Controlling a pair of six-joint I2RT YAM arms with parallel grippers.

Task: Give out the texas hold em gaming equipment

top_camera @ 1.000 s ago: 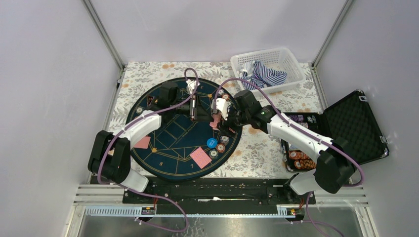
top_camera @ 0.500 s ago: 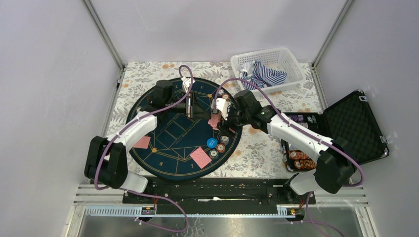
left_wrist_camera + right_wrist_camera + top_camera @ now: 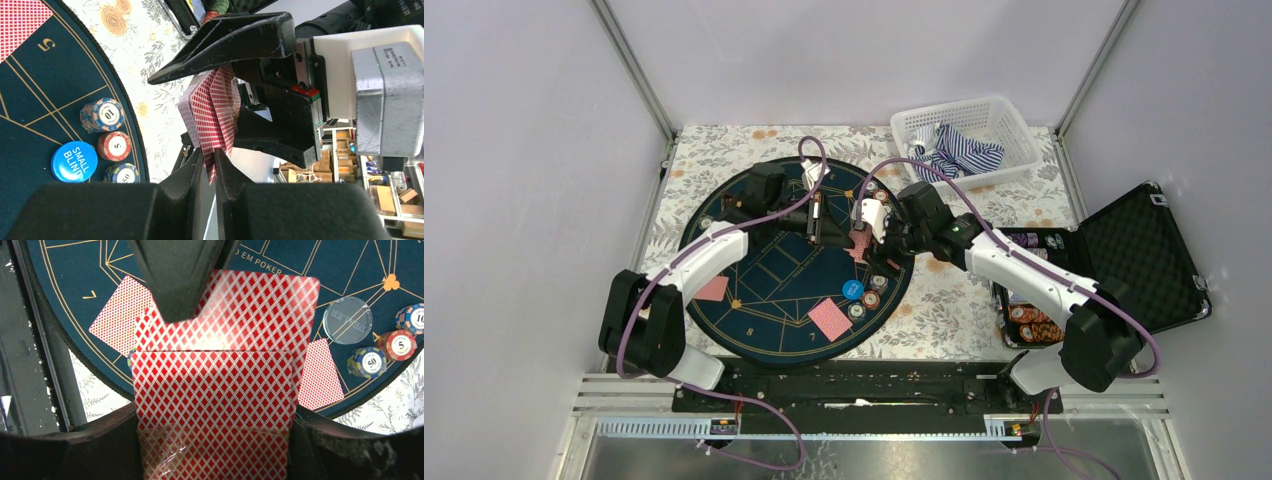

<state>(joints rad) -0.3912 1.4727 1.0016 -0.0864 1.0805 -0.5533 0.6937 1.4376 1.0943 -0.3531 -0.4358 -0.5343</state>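
Note:
My right gripper (image 3: 865, 238) hangs over the round navy mat (image 3: 769, 300), shut on a deck of red-backed playing cards (image 3: 215, 400). My left gripper (image 3: 214, 156) meets it from the left and pinches the edge of one card (image 3: 250, 305) that sticks out of the deck. Three more cards (image 3: 712, 288) (image 3: 830, 320) lie face down on the mat. A blue small-blind disc (image 3: 74, 161) sits beside chips marked 10 (image 3: 102, 114), 5 (image 3: 113, 146) and 50 (image 3: 122, 173). A clear dealer disc (image 3: 347, 320) rests near another chip group (image 3: 367, 362).
A white basket (image 3: 1014, 120) with striped cloth stands at the back right. An open black case (image 3: 1144, 250) with rows of chips (image 3: 1029, 318) lies at the right. The flowered tablecloth (image 3: 944, 310) surrounds the mat. Purple cables arch over both arms.
My left gripper drew back a little from the deck with wider jaws, then returned and closed on a card's edge. The right arm and the deck stayed where they were.

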